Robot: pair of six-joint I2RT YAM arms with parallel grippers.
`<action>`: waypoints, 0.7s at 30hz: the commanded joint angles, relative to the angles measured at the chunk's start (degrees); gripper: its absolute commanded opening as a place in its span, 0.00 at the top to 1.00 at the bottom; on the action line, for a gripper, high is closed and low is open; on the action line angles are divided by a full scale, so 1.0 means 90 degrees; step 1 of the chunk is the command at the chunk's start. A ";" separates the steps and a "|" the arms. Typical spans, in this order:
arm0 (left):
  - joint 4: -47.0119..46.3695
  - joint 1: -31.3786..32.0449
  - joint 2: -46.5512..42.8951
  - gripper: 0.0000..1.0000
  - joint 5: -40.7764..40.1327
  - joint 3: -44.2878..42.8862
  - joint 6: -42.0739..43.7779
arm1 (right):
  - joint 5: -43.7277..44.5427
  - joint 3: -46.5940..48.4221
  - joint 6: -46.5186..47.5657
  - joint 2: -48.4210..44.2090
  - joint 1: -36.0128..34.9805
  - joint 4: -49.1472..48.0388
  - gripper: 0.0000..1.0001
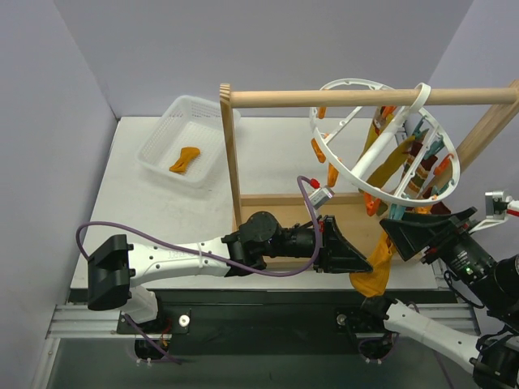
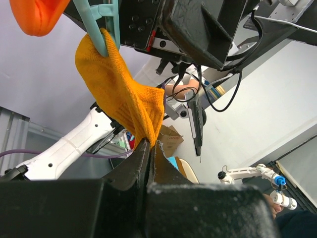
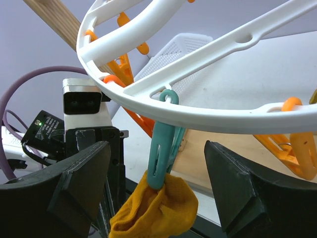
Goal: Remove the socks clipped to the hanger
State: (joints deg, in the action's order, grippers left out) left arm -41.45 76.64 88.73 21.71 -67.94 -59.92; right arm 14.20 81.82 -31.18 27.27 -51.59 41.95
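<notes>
nearest the arm bases, the left gripper (image 2: 148,148) is pinched closed on the lower end of a mustard-orange sock (image 2: 119,99), with the knit caught where its two black fingers meet. in the top view this grip sits at about 4 o'clock of the frame, close to the near table edge. the sock's upper end is held in a teal clip (image 3: 161,148) at roughly 1 o'clock from the grip, so the fabric runs between clip and fingers. the right gripper (image 3: 157,168) stands wide apart. one finger (image 3: 84,173) is at 9 o'clock of the teal clip and the other at 3 o'clock, touching neither clip nor sock. the clip hangs from the rim of the white ring hanger (image 3: 198,111), with orange clips (image 3: 292,148) along the same rim. beyond, at 2 o'clock in the top view, the hanger hangs tilted from the rod of a wooden rack (image 1: 340,98). striped socks (image 1: 415,166) and more mustard ones are clipped on its right side. farthest, at 10 o'clock, a white mesh basket (image 1: 154,150) holds one orange sock (image 1: 185,159).
</notes>
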 commanded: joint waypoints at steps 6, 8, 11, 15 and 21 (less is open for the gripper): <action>-0.0492 -0.0010 -0.0249 1.00 0.0351 -0.0068 -0.0149 | 0.0151 -0.0517 0.0066 0.0174 -0.0127 -0.0999 0.30; -0.0531 -0.0010 -0.0269 1.00 0.0351 -0.0020 -0.0178 | 0.0132 -0.0595 0.0105 0.0135 -0.0127 -0.1184 0.33; -0.0580 -0.0010 -0.0279 1.00 0.0361 0.0020 -0.0217 | 0.0151 -0.0732 0.0134 0.0037 -0.0127 -0.1409 0.35; -0.0638 -0.0010 -0.0279 1.00 0.0371 0.0069 -0.0256 | 0.0180 -0.0907 0.0173 -0.0080 -0.0127 -0.1692 0.37; -0.0648 -0.0029 -0.0298 1.00 0.0390 0.0127 -0.0276 | 0.0171 -0.1074 0.0154 -0.0266 -0.0127 -0.1898 0.44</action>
State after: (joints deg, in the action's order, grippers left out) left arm -43.97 76.62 88.49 23.03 -67.09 -61.82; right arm 14.24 72.66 -30.30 26.39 -52.23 30.00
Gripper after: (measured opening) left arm 0.033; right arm 0.572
